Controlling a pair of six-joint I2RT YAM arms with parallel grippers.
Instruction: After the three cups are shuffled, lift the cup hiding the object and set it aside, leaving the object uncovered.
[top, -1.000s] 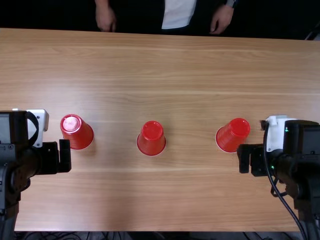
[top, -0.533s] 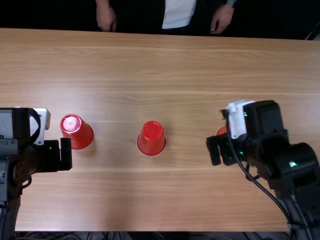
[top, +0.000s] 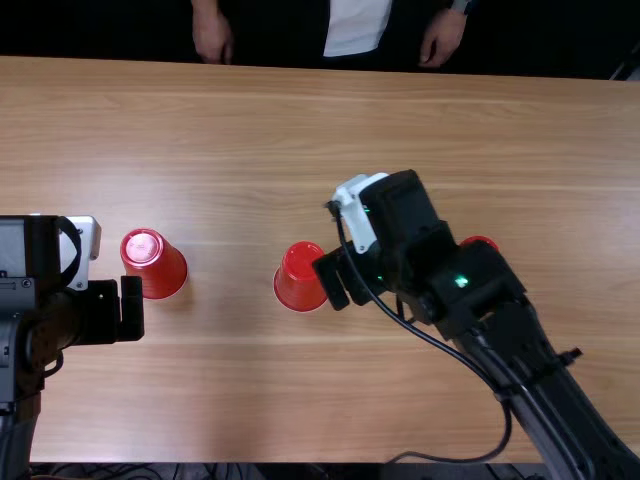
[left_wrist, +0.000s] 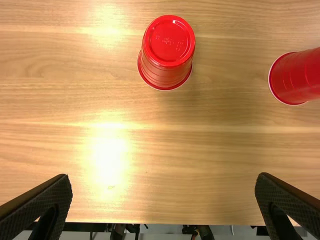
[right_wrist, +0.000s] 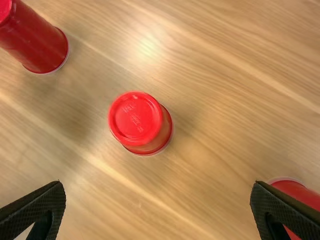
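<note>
Right wrist view had my right gripper (right_wrist: 156, 186) spread wide short of the middle cup (right_wrist: 140, 123), which an off-centre squeeze might have toppled.

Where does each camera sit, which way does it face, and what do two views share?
Top view: above the table's near edge, looking steeply down; left arm and right arm show.
Left wrist view: on the left arm, facing down at the left cup; left tool open.
Right wrist view: on the right arm, facing down over the middle cup; right tool open.
Shared: both wrist views hold the left and middle cups.
</note>
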